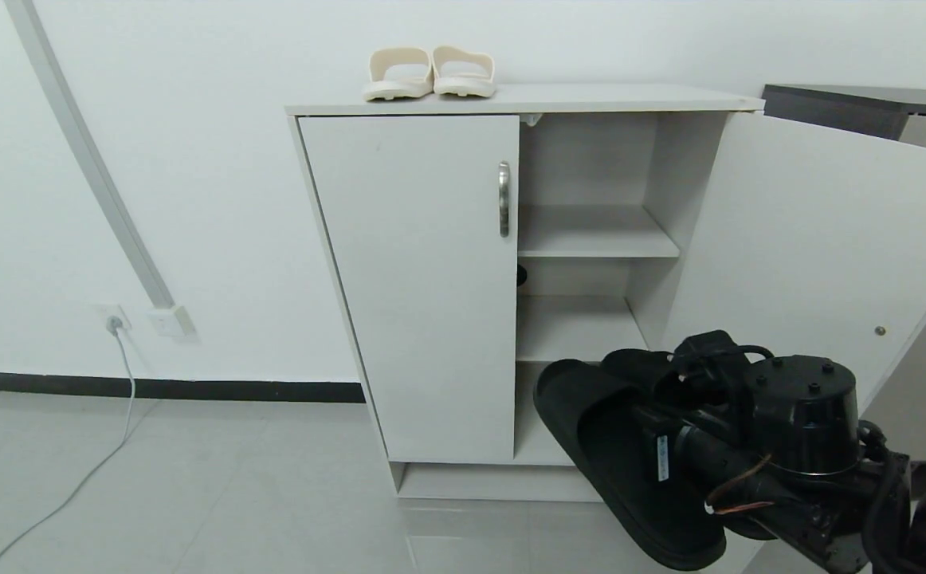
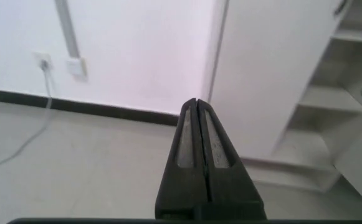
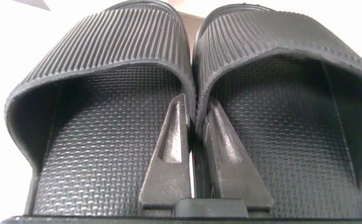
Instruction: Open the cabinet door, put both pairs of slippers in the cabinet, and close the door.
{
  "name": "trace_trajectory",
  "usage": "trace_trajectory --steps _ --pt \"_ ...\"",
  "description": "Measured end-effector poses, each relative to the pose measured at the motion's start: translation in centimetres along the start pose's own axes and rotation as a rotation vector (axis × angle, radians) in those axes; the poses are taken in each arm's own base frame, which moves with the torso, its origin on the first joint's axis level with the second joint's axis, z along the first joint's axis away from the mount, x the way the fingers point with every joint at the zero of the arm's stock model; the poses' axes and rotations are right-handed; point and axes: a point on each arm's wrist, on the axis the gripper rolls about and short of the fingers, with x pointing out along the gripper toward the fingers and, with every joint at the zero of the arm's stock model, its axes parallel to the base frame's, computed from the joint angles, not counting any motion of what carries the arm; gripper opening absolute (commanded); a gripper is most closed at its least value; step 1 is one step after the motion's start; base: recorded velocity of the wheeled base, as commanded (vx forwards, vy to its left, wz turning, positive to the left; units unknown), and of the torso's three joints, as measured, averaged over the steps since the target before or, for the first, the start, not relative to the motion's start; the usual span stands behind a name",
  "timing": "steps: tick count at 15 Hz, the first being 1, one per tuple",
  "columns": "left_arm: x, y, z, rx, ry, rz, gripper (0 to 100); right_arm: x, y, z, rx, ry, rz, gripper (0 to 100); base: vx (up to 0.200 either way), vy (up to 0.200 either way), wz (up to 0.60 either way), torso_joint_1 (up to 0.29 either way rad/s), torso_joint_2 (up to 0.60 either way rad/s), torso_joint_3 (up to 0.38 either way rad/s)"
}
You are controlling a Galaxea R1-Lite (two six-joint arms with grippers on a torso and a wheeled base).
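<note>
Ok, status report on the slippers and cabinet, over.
Right end effector shut on black slippers, in front of the open cabinet. Left end effector shut, empty. Cream slippers on cabinet top. Right door open.

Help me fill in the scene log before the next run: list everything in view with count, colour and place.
black slippers: one pair, black, held low in front of the cabinet's open right half
cream slippers: one pair, cream, on the cabinet top, left part
cabinet: one, white, against the wall
left door: one, white, shut, metal handle
right door: one, white, swung open to the right
shelves: two, white, inside the open half
wall socket: one, white, low on the wall left of the cabinet, grey cable plugged in
right claw: one, black, shut on the black slippers' straps
left claw: one, black, shut, holding nothing, over the floor
</note>
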Motion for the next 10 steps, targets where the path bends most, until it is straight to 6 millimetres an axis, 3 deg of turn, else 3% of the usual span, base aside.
trace_trajectory --steps 4,7,10 --pt "0.5 0.2 -4.4 -0.001 -0.009 -0.044 0 0.1 0.1 -0.2 -0.003 0.010 0.004 0 0.000 0.000 0.00 0.000 0.00 0.000" --pt "0.5 0.1 -5.3 -0.016 -0.006 -0.148 0 0.1 0.4 -0.6 -0.010 0.021 0.013 0 0.000 0.000 0.00 0.000 0.00 0.000" --pt "0.4 0.3 -5.5 -0.017 -0.005 -0.033 0 0.0 0.6 -0.8 -0.018 0.022 0.021 0 0.000 0.000 0.00 0.000 0.00 0.000"
